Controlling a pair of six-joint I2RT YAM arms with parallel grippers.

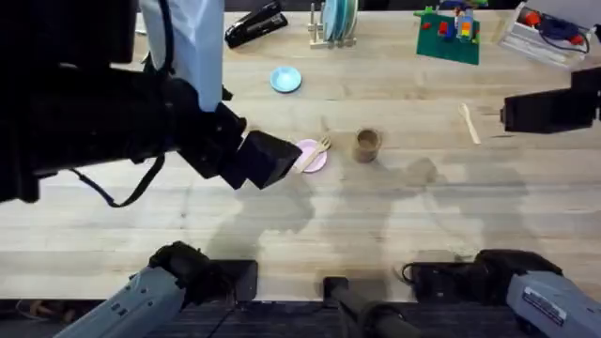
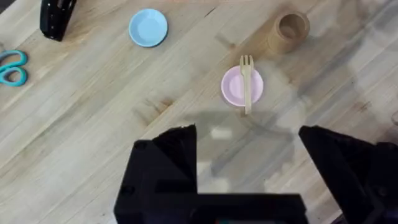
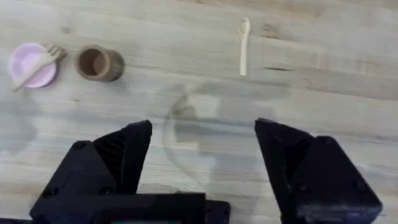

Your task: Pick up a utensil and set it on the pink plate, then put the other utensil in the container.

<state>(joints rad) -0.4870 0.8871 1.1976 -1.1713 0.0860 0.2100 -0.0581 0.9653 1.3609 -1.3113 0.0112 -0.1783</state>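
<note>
On the pink plate (image 2: 235,86), the fork (image 2: 247,81); spoon (image 3: 244,45) apart.

We see a pale pink plate (image 2: 242,86) with a pale wooden fork (image 2: 247,81) lying across it. Beside the plate stands a brown, wood-toned cup (image 2: 288,31). Beyond the cup from the plate lies a pale wooden spoon (image 3: 244,45). The tabletop (image 2: 93,118) is light wood with darker grain streaks. Farther from the plate sit a light blue dish (image 2: 148,27), teal scissor handles (image 2: 12,66) and a black stapler (image 1: 255,23). Both end effectors, left (image 2: 249,177) and right (image 3: 202,168), are black.
</note>
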